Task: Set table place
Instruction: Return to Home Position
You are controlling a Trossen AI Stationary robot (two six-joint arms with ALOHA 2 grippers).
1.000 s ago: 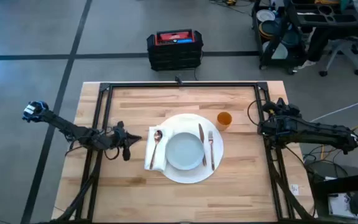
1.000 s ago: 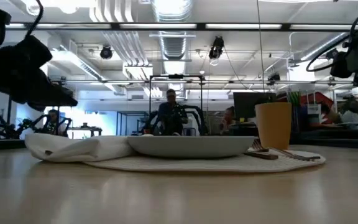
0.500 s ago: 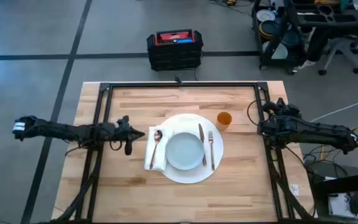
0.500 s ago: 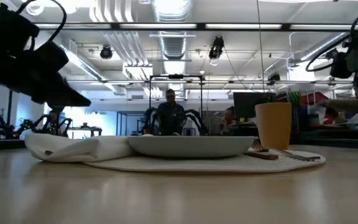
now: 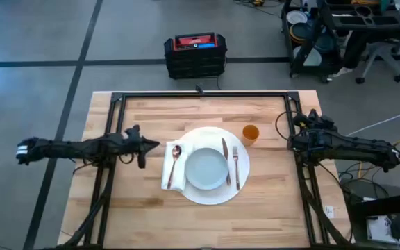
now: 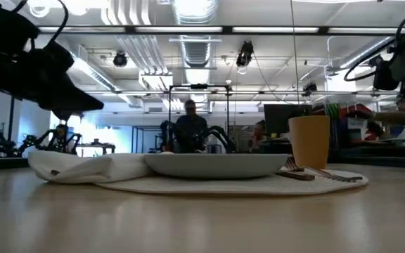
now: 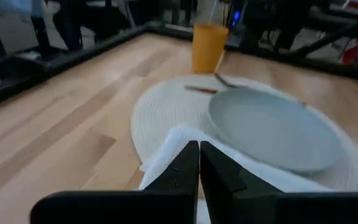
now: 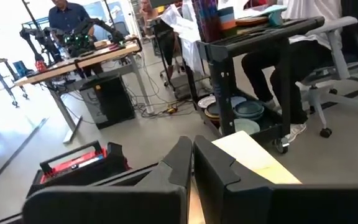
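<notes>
Mat (image 5: 210, 196) holds one plate (image 5: 206, 169), one knife (image 5: 224, 151), one fork (image 5: 236, 167). One spoon (image 5: 174, 161) lies on one napkin (image 5: 169, 179); one orange cup (image 5: 251, 133) is near. Your left gripper (image 7: 199, 146) and right gripper (image 8: 192, 144) are pinched tight, empty.

Blk/red toolbox (image 5: 195, 54) on floor (image 5: 33, 42); cart (image 8: 263, 37) w/ bowls (image 8: 241, 112)

From here the right gripper (image 8: 192, 147) shows its two dark fingers (image 8: 171, 167) pressed together. Just past the tips lies a pale corner of the table (image 8: 248, 157). Ahead, on the grey floor (image 8: 154, 132), sits a red-and-black toolbox (image 8: 78, 163). Farther out stands a black cart (image 8: 232, 59) with stacked bowls (image 8: 241, 111), a seated person (image 8: 284, 65) beside it, and a second person (image 8: 67, 17) at a far workbench (image 8: 73, 62).
</notes>
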